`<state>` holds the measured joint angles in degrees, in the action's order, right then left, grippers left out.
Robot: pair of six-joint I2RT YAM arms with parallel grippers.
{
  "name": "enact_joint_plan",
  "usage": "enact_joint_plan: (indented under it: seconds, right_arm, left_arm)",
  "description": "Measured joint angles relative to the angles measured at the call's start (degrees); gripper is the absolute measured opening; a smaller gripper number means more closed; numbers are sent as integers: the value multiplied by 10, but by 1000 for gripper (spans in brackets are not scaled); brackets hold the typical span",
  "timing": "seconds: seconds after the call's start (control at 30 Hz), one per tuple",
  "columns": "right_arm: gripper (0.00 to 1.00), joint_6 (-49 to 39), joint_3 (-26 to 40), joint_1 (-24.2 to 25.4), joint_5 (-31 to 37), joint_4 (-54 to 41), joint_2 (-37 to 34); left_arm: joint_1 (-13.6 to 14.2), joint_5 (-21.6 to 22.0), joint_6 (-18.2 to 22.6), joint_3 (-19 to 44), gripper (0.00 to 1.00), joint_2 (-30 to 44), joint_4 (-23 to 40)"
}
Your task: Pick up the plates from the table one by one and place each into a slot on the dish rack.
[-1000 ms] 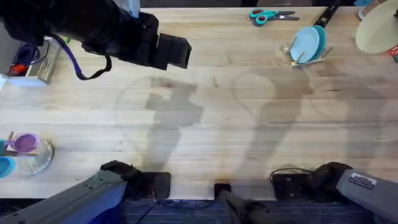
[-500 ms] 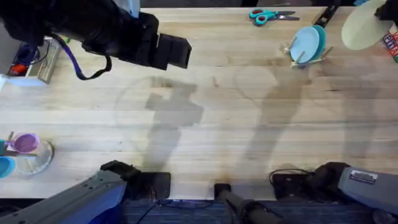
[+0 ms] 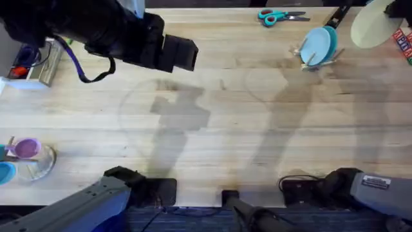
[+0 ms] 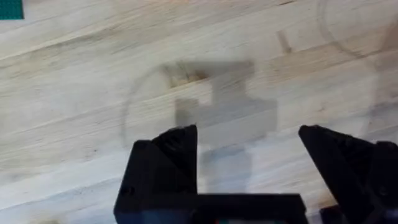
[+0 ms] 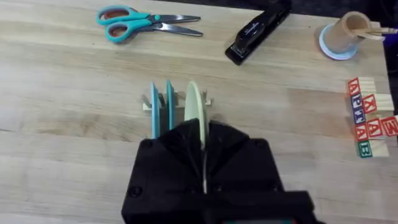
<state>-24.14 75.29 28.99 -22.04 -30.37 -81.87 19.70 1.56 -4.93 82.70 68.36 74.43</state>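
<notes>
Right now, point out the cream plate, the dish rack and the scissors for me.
cream plate (image 5: 194, 104), right wrist view, on its upper edge above the fingers.
dish rack (image 5: 147, 106), right wrist view, on the wooden end beside the blue plates.
scissors (image 5: 121, 17), right wrist view, on the teal handles.

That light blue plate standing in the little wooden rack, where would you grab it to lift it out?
By its top rim, coming straight down, one finger on each face. The light blue plate stands on edge in the dish rack, pegs flank its lower part, and the teal plate stands close behind, so the upper edge looks easiest.
</notes>
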Motion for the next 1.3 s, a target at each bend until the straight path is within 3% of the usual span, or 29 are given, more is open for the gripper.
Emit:
enact_joint_plan:
  seconds: [1.3]
  right_arm:
    - [29,2,0,-23,2,47,-54]
  left_arm:
    - [0,0,0,0,994,0,0]
